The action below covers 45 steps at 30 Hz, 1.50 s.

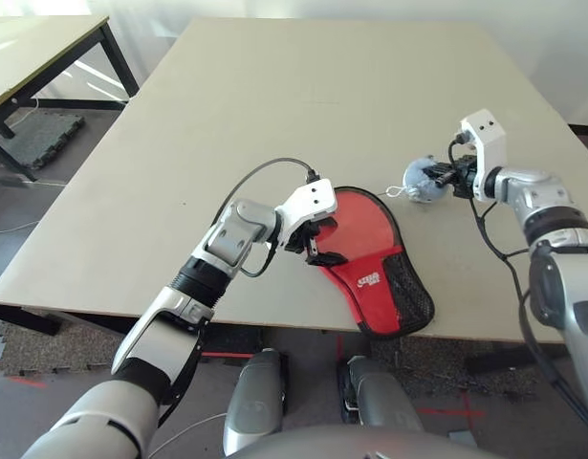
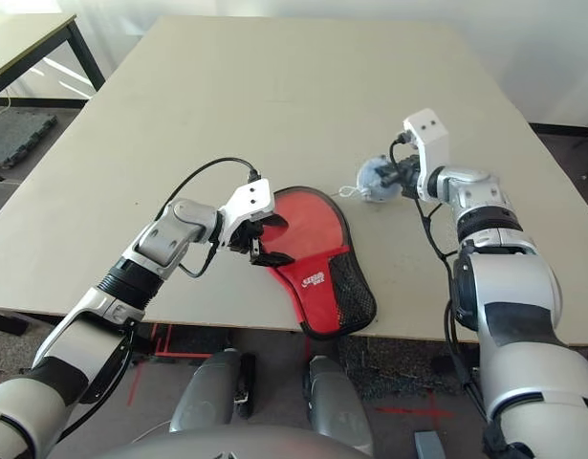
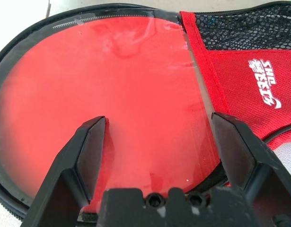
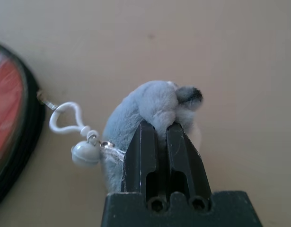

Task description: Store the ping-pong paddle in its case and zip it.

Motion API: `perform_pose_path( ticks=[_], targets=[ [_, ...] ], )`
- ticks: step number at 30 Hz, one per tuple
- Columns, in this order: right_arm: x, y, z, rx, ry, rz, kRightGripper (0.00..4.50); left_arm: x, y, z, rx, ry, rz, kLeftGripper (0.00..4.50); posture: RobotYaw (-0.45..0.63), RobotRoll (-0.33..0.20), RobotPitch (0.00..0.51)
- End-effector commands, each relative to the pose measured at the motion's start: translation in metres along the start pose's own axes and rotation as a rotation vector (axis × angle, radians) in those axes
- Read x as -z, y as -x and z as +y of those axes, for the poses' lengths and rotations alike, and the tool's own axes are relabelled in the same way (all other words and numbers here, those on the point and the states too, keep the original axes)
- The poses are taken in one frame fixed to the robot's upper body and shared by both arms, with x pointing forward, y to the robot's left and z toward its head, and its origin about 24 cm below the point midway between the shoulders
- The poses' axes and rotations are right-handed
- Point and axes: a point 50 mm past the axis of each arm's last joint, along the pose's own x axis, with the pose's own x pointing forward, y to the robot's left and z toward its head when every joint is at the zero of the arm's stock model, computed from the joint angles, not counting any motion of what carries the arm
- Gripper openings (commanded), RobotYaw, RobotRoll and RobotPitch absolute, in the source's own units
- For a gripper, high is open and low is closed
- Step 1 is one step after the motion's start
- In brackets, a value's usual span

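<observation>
A round red rubber ping-pong paddle [image 3: 107, 104] lies inside a red fabric paddle-shaped case [image 1: 375, 273] near the beige table's [image 1: 274, 105] front edge. The left gripper [image 3: 157, 137] hovers open above it. The right gripper [image 4: 162, 135] pinches a grey plush charm [image 4: 145, 106] on the zipper's white cord [image 4: 65, 116]; pulling steadily along the zipper edge should close it.

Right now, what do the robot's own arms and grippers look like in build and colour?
Both arms have silver-grey shells with black joint bands. Each wrist carries a white block housing with small dark screw holes. A thin black cable loops over the left forearm into the left gripper; another hangs beside the right forearm behind the right gripper. Each gripper has two black, angular, wedge-shaped fingers on a black base with two screws.
</observation>
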Motion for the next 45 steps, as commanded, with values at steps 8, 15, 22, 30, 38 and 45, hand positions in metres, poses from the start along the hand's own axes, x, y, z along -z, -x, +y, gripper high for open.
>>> perform_pose_path(
  ticks=[8, 15, 22, 30, 38, 45],
  targets=[
    [0.039, 0.038, 0.009, -0.216, -0.026, 0.214, 0.01, 0.017, -0.012, -0.005, 0.046, 0.040, 0.073, 4.50, 0.03, 0.000, 0.116],
    [0.047, 0.058, 0.028, -0.389, -0.065, 0.298, 0.01, 0.016, -0.012, -0.003, 0.045, 0.034, 0.074, 4.50, 0.02, 0.000, 0.117],
    [0.055, 0.077, 0.047, -0.539, -0.136, 0.356, 0.01, 0.014, -0.015, -0.003, 0.047, 0.033, 0.066, 4.50, 0.02, 0.000, 0.112],
    [0.068, 0.088, 0.069, -0.674, -0.184, 0.440, 0.01, 0.013, -0.017, -0.004, 0.050, 0.032, 0.060, 4.50, 0.02, 0.000, 0.113],
    [0.085, 0.104, 0.078, -0.719, -0.163, 0.570, 0.01, 0.013, -0.017, -0.004, 0.052, 0.033, 0.059, 4.50, 0.01, 0.000, 0.112],
    [0.092, 0.118, 0.070, -0.674, -0.175, 0.627, 0.01, 0.013, -0.017, -0.004, 0.051, 0.032, 0.057, 4.50, 0.01, 0.000, 0.110]
  ],
)
